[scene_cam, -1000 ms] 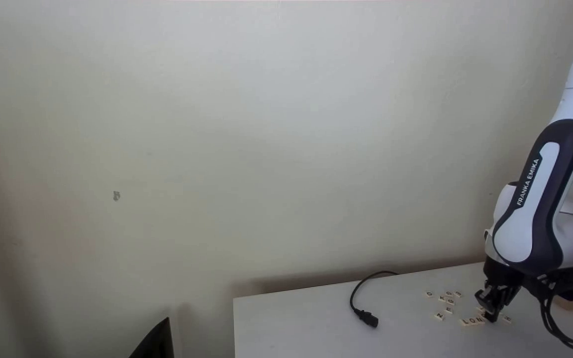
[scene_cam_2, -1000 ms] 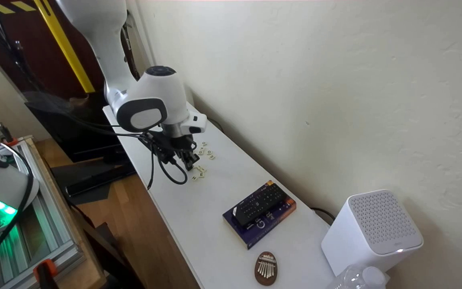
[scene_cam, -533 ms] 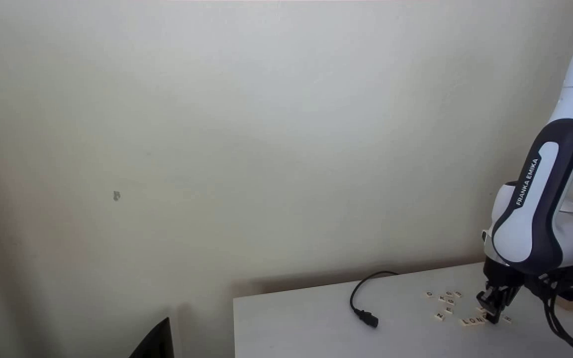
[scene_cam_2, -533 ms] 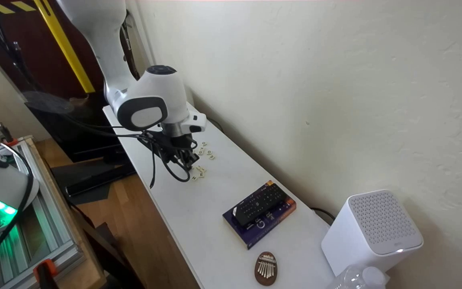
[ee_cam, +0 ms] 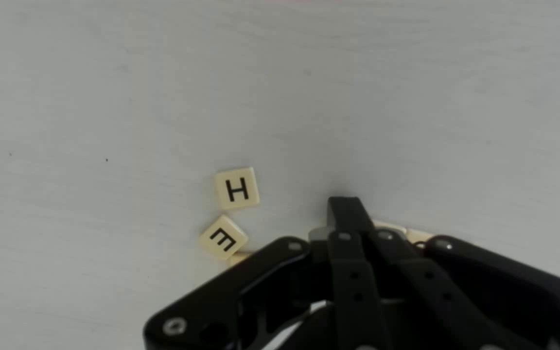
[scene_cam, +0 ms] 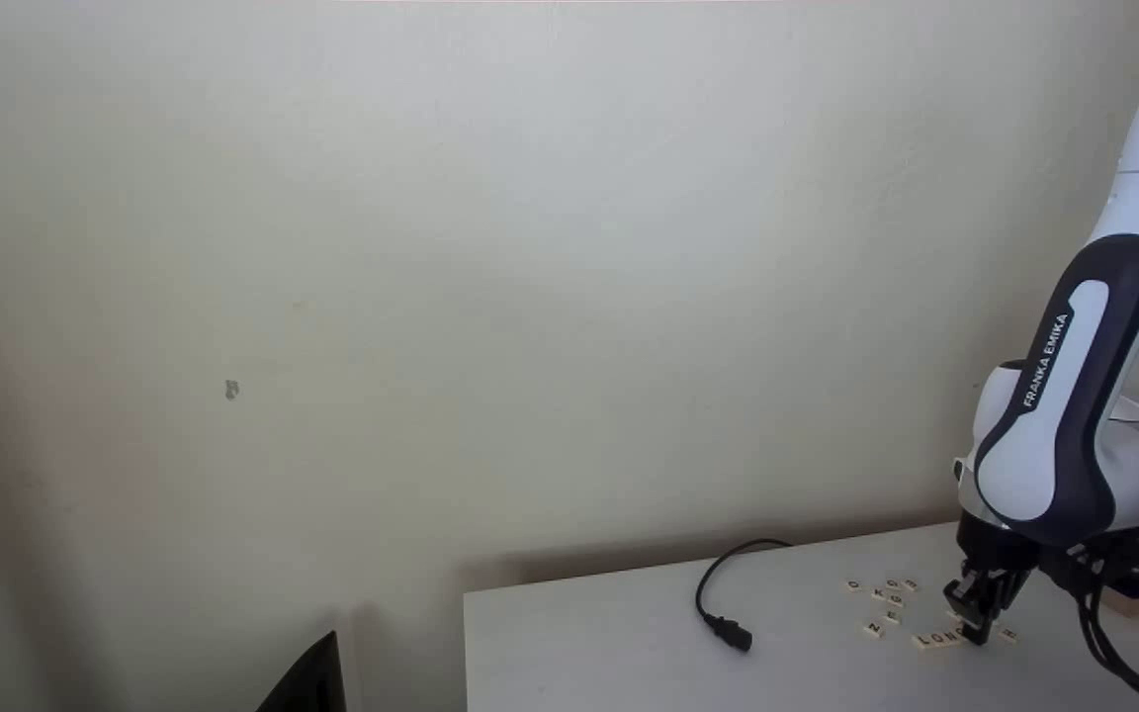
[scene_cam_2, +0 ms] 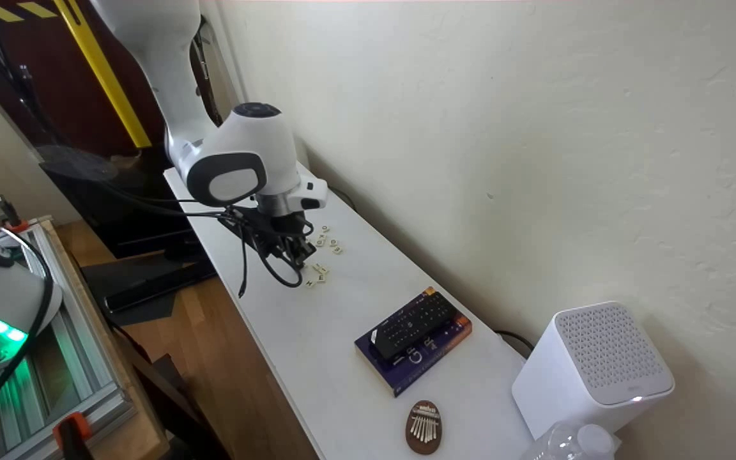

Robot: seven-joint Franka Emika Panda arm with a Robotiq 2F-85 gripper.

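The pale wall fills most of an exterior view, and we see the white table running along it. Next comes the robot arm, reaching down at the far left in an exterior view. Over on the near right we have a white box, and left of it a purple book with a small black remote control lying on top. Here's the gripper, low over the table, fingers pressed together. We pick out a black cord well to its left, and a brown thumb piano nearer than the book. Down to the smallest: a row of letter tiles, opening L, O, N, lies at the fingertips, its right end partly covered; whether they touch, we can't tell. Loose tiles lie farther off to the left. In the wrist view we catch the H tile left of the fingers, the E tile just beside it.
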